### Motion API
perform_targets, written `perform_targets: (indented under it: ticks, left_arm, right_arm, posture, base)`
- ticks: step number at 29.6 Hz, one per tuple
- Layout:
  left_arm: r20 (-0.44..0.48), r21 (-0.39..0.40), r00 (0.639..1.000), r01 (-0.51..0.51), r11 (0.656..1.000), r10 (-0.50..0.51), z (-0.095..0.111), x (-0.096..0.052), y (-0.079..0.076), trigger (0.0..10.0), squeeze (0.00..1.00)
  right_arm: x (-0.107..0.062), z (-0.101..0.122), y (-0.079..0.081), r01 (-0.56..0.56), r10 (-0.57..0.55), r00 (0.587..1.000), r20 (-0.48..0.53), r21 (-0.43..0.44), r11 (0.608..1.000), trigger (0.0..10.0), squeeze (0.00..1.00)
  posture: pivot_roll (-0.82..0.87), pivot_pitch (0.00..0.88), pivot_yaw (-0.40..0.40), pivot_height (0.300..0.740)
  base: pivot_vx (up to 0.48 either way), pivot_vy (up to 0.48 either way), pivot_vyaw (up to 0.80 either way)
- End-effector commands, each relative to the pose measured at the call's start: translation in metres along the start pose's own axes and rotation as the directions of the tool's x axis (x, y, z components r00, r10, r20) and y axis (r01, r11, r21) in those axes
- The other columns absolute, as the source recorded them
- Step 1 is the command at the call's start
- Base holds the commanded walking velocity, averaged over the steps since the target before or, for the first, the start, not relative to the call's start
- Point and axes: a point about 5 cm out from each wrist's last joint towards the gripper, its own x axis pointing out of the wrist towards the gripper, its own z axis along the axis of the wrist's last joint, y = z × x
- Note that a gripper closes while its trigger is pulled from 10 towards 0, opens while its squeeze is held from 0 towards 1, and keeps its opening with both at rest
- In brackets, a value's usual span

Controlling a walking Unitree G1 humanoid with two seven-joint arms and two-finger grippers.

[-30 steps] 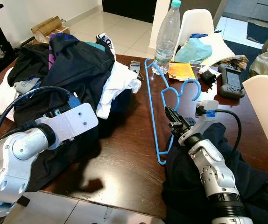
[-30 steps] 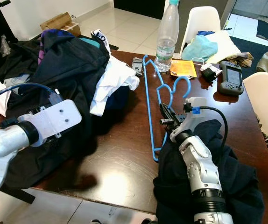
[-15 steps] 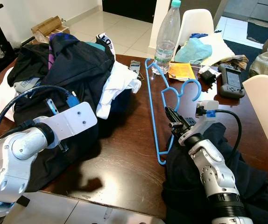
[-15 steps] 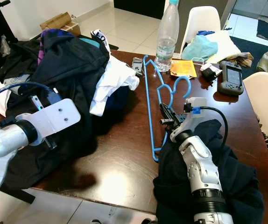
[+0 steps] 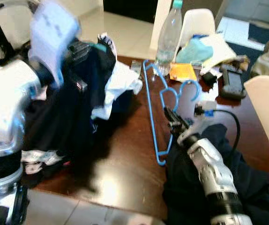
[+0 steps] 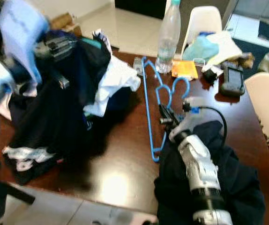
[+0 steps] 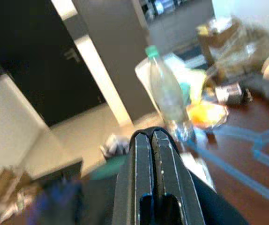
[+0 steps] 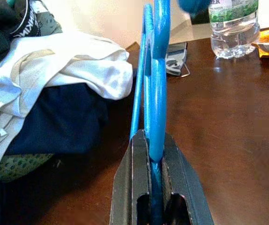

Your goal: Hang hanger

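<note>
A blue plastic hanger point(image 5: 149, 101) is held up above the dark wooden table point(image 5: 125, 154), its hook point(image 5: 194, 89) pointing toward the far side. My right gripper point(image 5: 174, 123) is shut on the hanger's sloping shoulder; in the right wrist view the blue bar point(image 8: 154, 93) runs out from between the black fingers point(image 8: 137, 178). My left gripper point(image 5: 80, 48) is raised over the clothes pile at the left, blurred. A dark garment point(image 5: 73, 117) hangs down from it. Its fingers point(image 7: 144, 154) are pressed together in the left wrist view.
A tall water bottle point(image 5: 167, 35), an orange packet point(image 5: 181, 70) and a handheld console point(image 5: 230, 79) stand at the far side of the table. White chairs point(image 5: 265, 103) are at the right. A dark cloth point(image 5: 247, 187) lies under my right arm. White clothing point(image 5: 120, 84) lies beside the hanger.
My left arm has swung up from the clothes pile, lifting the dark garment with it. The right gripper and hanger have stayed put.
</note>
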Motion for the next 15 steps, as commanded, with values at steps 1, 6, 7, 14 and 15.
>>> perform_targets:
  ticks: [1, 6, 7, 14, 15]
  left_arm:
    - [0.018, -0.036, 1.0, 0.024, 0.999, -0.024, 0.001, 0.002, 0.0, 0.0, 0.0]
    - [0.187, -0.131, 0.981, 0.073, 0.989, -0.047, 0.034, 0.018, 0.005, 0.0, 0.0]
    - [0.237, -0.153, 0.97, 0.083, 0.985, -0.045, 0.044, 0.024, 0.007, 0.0, 0.0]
    - [0.322, -0.208, 0.947, 0.09, 0.974, -0.019, 0.064, 0.035, 0.02, 0.0, 0.0]
    - [0.342, -0.227, 0.94, 0.09, 0.97, -0.008, 0.069, 0.038, 0.024, 0.0, 0.0]
  right_arm:
    - [-0.005, -0.014, -0.004, 0.03, -0.03, 0.998, -0.052, 0.002, 1.0, 10.0, 0.0]
    - [-0.005, -0.014, -0.004, 0.03, -0.03, 0.998, -0.05, 0.004, 1.0, 10.0, 0.0]
    - [-0.004, -0.014, -0.004, 0.032, -0.032, 0.998, -0.048, 0.003, 0.999, 10.0, 0.0]
    - [-0.001, -0.013, -0.005, 0.031, -0.031, 0.999, -0.042, 0.001, 1.0, 10.0, 0.0]
    - [0.001, -0.014, -0.004, 0.03, -0.03, 0.999, -0.04, 0.001, 1.0, 10.0, 0.0]
  posture:
    - [0.25, 0.136, -0.029, 0.74]
    - [0.25, 0.117, -0.026, 0.74]
    - [0.25, 0.108, -0.024, 0.74]
    - [0.25, 0.095, -0.016, 0.74]
    - [0.25, 0.085, -0.012, 0.74]
  base:
    - [0.0, 0.0, 0.0]
    - [0.0, 0.0, 0.0]
    - [0.0, 0.0, 0.0]
    - [0.0, 0.0, 0.0]
    - [0.0, 0.0, 0.0]
